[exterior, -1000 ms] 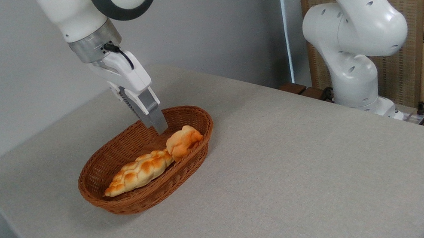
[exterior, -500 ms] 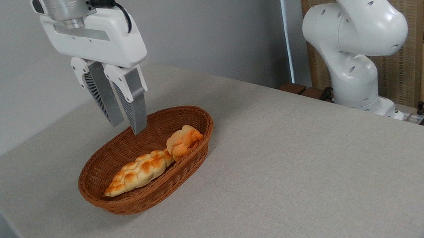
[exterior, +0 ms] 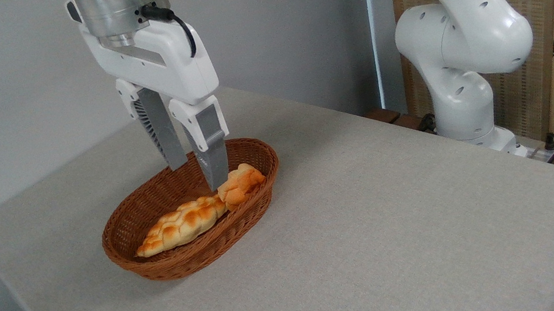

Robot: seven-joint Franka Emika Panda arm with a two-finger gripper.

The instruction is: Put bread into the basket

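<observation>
Grey cloth counter (exterior: 381,228), grey wall behind. Round bun (exterior: 240,183) lies in wicker basket (exterior: 170,260), right end, touching braided loaf (exterior: 181,225). Gripper (exterior: 198,176) hangs over basket, jaws spread, empty; nearer finger's tip well above bun.

gripper (exterior: 198,175) hanging empty, fingers parted, over basket (exterior: 170,262) | bread (exterior: 240,182) lying in basket's right end, touching braided loaf (exterior: 181,224) | basket sitting on table (exterior: 381,228)
</observation>
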